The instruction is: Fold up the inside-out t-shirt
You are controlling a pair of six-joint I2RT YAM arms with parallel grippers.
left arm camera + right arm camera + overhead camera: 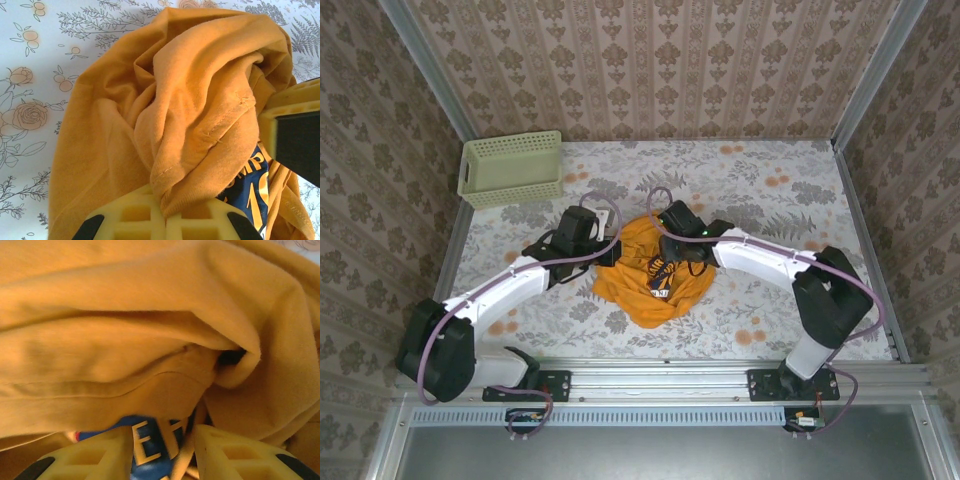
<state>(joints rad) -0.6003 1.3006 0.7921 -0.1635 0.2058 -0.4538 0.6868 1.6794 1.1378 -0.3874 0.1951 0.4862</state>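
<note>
One crumpled orange-yellow cotton t-shirt (pixel 632 292), mid-frame; left gripper (pixel 165 220) clamped on a fold, right gripper (pixel 164 442) narrowly parted around blue print (pixel 145 432).

Crumpled orange t-shirt (pixel 632 288), seemingly inside-out

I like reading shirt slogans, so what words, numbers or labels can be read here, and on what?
"E": orange letter on the dark blue print of the crumpled orange-yellow cotton t-shirt, right wrist view; the next letter is cut off by a fold.
"MP" and "1", seemingly: same print, left wrist view; the rest is hidden in folds.
Top view: print too small to read.
</note>
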